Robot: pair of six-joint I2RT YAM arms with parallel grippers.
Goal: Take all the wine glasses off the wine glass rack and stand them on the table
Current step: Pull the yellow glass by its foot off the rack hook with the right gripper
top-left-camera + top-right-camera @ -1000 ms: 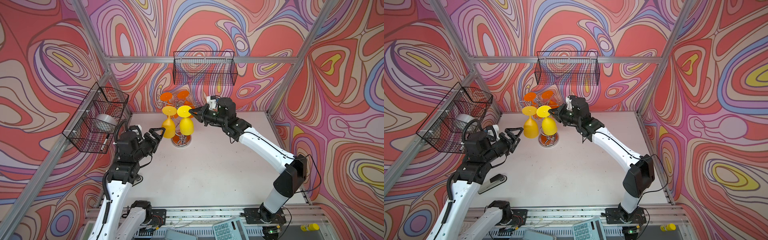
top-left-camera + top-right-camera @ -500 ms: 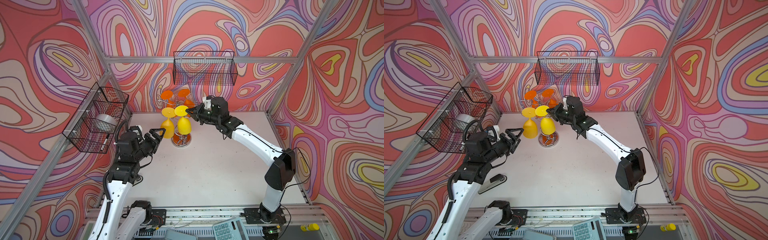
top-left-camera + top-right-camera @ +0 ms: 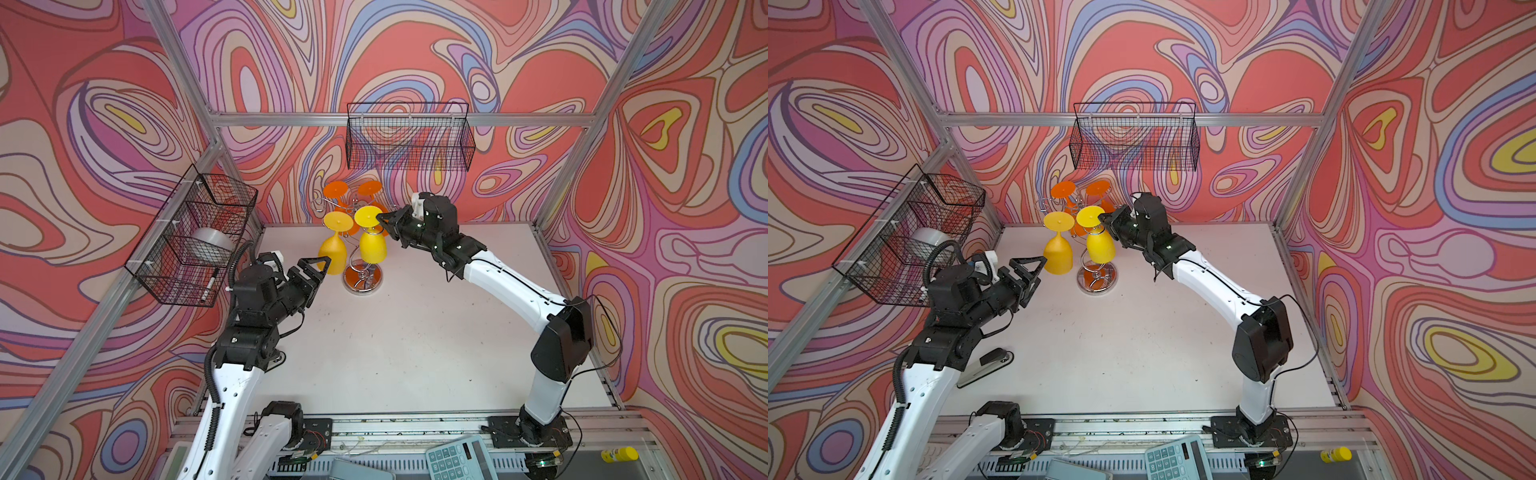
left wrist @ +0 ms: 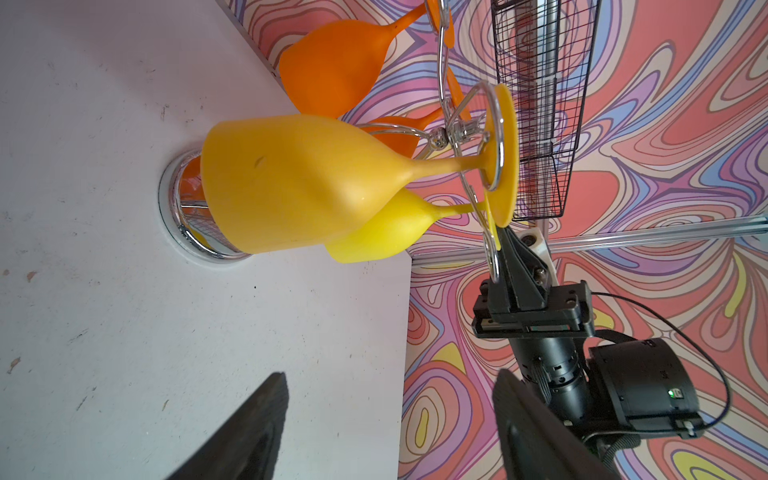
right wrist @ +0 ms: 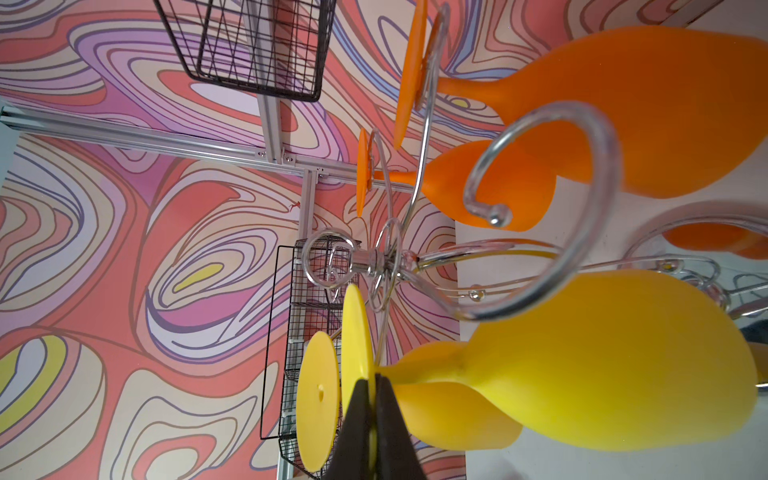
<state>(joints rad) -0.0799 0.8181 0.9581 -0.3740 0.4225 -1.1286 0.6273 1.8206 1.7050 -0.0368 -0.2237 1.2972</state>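
Right arm's elbow has drawn in toward the middle since a second ago, nudging its catch slightly leftward; the left arm hasn't budged. Farthest left, the left pincer (image 3: 323, 266) hangs released, just beside the amber-yellow plastic glass (image 3: 332, 252). Next hangs the lemon-yellow plastic wine glass (image 3: 372, 249), bowl down, its foot seemingly still in a curled hook of the shiny chrome wire wine glass rack (image 3: 363, 282). The right pincer (image 3: 380, 217) is clenched on that foot's thin rim. I'd worry so slim a hold slips, or a crooked pull snags the hook and tips the rack. Open white counter (image 3: 415, 332) lies rightward and frontward; the wall crowds behind.
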